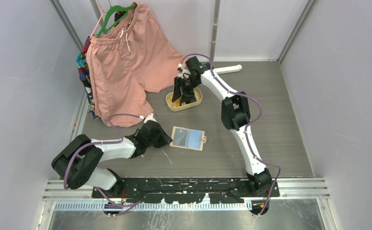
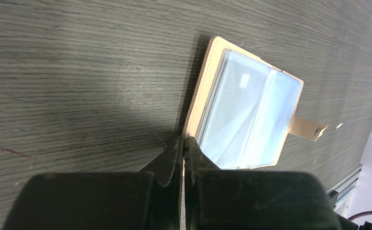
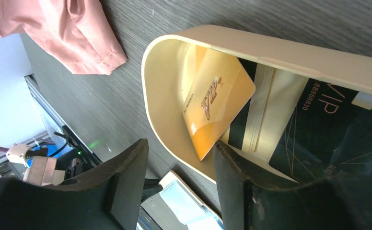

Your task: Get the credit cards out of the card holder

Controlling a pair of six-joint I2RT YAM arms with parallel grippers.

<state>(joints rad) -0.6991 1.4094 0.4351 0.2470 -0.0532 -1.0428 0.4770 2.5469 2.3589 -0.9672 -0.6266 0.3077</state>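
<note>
The beige card holder (image 1: 188,138) lies open on the table, its pale blue sleeves facing up, with the snap tab on the right. No card shows in it. My left gripper (image 1: 168,139) is shut on its left edge, as seen in the left wrist view (image 2: 184,142) against the card holder (image 2: 249,120). My right gripper (image 1: 184,97) is open over the oval tan tray (image 1: 172,106). In the right wrist view the gripper (image 3: 180,148) straddles the tray rim (image 3: 150,96). An orange card (image 3: 217,105), a black card (image 3: 328,129) and a striped card (image 3: 244,129) lie in the tray.
Pink shorts (image 1: 126,62) on a green hanger hang at the back left over the table, with a patterned garment (image 1: 84,67) beside them. A white bar (image 1: 227,69) lies at the back. Grey walls close in both sides.
</note>
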